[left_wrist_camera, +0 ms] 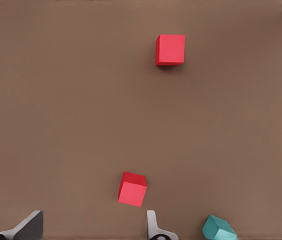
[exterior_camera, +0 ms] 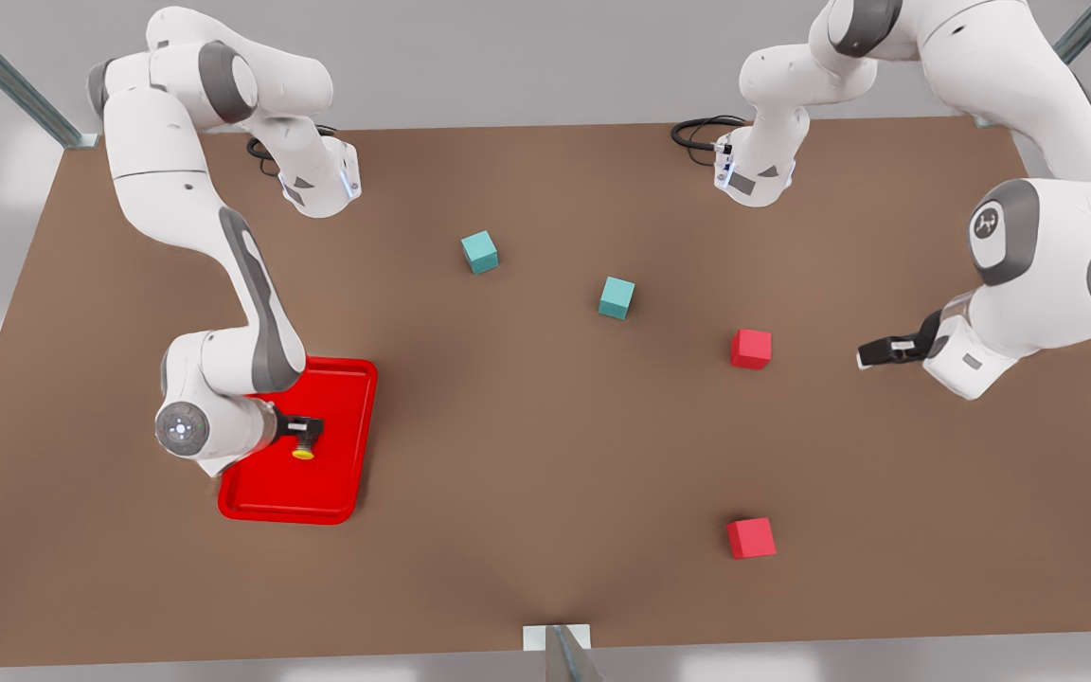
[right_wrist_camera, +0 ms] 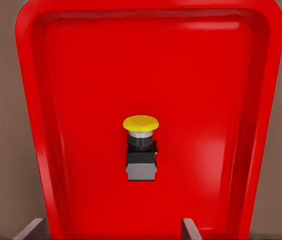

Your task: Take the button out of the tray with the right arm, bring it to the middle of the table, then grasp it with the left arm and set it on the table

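We've got the right gripper [exterior_camera: 307,431] over the tray [exterior_camera: 337,493], fingers apart, the button [right_wrist_camera: 141,147] lying straight ahead between them, cap pointing away, while the left gripper [exterior_camera: 872,353] waits spread over the worktop [exterior_camera: 545,455].

Sim robot test cell: two white jointed arms [exterior_camera: 176,189] over a flat matte brown desk [exterior_camera: 527,455], metal frame struts [exterior_camera: 6,76], blank grey walls.

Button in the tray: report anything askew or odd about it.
The button lies on its side on the tray floor rather than standing on its base, yellow cap sideways. The right gripper, open, hovers above it. Nothing spilled or damaged.
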`<state>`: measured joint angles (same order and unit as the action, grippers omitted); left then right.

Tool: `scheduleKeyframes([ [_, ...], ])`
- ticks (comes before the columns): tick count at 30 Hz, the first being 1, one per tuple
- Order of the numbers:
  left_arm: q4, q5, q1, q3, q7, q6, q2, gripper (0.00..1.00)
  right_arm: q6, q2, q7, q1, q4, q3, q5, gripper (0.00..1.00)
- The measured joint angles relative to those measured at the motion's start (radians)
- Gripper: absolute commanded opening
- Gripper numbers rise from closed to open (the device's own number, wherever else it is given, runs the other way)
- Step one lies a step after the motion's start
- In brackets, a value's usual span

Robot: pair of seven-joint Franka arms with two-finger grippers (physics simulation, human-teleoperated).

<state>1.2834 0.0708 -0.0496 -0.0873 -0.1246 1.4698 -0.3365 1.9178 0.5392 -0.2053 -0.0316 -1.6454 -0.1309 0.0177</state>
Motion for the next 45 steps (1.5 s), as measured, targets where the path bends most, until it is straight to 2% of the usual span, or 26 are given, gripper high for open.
scheduleKeyframes([
  [3, 0.003, -0.017, 0.018, -0.003, 0.000, -0.002, -0.051, 1.00, 0.090, -0.026, 0.008, -0.118, -0.065, -0.123, 0.030, 1.00],
  [6, 0.001, -0.021, 0.046, -0.020, -0.002, -0.046, -0.025, 1.00, 0.212, -0.024, 0.014, -0.147, -0.130, -0.153, 0.069, 1.00],
  [10, -0.003, -0.003, 0.126, -0.030, -0.009, -0.037, -0.048, 1.00, 0.310, 0.000, 0.015, -0.152, -0.141, -0.150, 0.091, 1.00],
  [15, -0.003, 0.032, 0.131, -0.034, -0.034, -0.007, -0.049, 1.00, 0.378, 0.033, 0.012, -0.159, -0.147, -0.145, 0.109, 1.00],
  [24, -0.001, 0.011, 0.140, -0.035, -0.075, 0.113, -0.090, 1.00, 0.512, -0.022, 0.003, -0.194, -0.347, -0.157, 0.200, 1.00],
  [45, 0.000, -0.038, 0.153, -0.034, -0.114, 0.160, -0.091, 1.00, 0.601, 0.032, -0.041, -0.173, -0.354, -0.159, 0.214, 1.00],
])
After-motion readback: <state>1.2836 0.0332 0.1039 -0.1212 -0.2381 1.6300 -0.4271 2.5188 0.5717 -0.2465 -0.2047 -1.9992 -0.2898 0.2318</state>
